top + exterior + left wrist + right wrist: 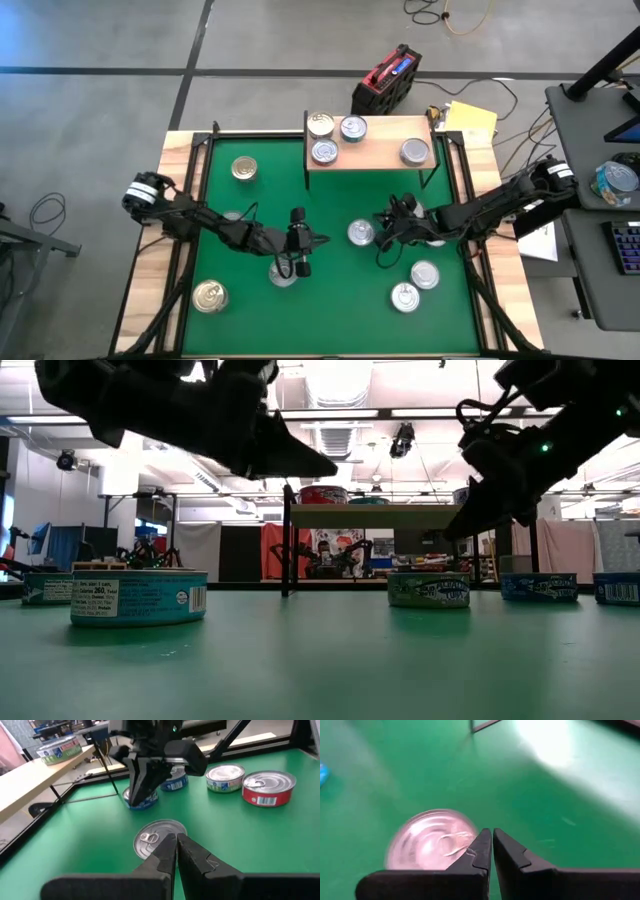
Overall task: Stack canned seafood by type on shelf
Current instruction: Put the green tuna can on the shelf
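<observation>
Both hands, left hand [297, 262] and right hand [381, 243], are pinched closed, empty, over silver-topped tins [361, 233] on green mat [330, 310].

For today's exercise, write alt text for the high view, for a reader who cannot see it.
Two dark robot arms reach over a green mat, left claw and right claw shut and empty. Four tins sit on a small wooden shelf; more tins lie scattered on the mat.

Red/black toolbox [386, 78] on floor behind table, yellow pad [470, 120] nr it.
</observation>
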Motion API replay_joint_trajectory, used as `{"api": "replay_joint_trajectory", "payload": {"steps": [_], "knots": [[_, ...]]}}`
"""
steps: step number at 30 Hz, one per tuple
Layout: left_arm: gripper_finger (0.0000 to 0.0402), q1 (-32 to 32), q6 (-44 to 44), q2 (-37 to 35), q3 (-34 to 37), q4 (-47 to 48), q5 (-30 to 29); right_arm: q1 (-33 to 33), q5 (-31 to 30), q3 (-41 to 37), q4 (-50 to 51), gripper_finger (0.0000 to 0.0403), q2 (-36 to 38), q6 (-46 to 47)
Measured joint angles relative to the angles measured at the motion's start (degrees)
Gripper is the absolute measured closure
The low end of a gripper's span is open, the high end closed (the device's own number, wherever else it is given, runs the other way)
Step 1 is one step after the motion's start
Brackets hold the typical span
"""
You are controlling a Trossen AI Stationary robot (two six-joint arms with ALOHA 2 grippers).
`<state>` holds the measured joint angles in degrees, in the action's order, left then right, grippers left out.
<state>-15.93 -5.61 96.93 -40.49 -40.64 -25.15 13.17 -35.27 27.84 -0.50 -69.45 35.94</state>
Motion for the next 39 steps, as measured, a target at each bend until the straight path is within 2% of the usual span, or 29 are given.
{"api": "replay_joint_trajectory", "payload": {"steps": [3, 11, 20, 27, 39], "knots": [[0.0402, 0.31, 0.07, 0.42, 0.0, -0.1, 0.0, -0.04, -2.48, -0.36, -0.21, 0.0394, 0.0, -0.64], [0.0402, 0.35, 0.09, 1.2, 0.0, -0.35, 0.0, -0.04, -2.44, -0.53, -0.75, 0.0394, -0.83, -5.67], [0.0402, 0.38, 0.09, 1.2, 0.0, -0.35, 0.02, -0.02, -3.81, -0.58, -12.15, 0.0394, -11.72, -9.46], [0.0402, 0.38, 0.13, 1.2, 0.0, -0.09, 0.13, 0.56, -4.78, 0.93, -13.54, 0.0394, -17.81, -6.78], [0.0402, 0.38, 0.61, 1.2, 0.0, 0.2, 0.25, 3.02, 1.97, 7.12, -13.54, 0.0394, -22.72, -10.32]]}}
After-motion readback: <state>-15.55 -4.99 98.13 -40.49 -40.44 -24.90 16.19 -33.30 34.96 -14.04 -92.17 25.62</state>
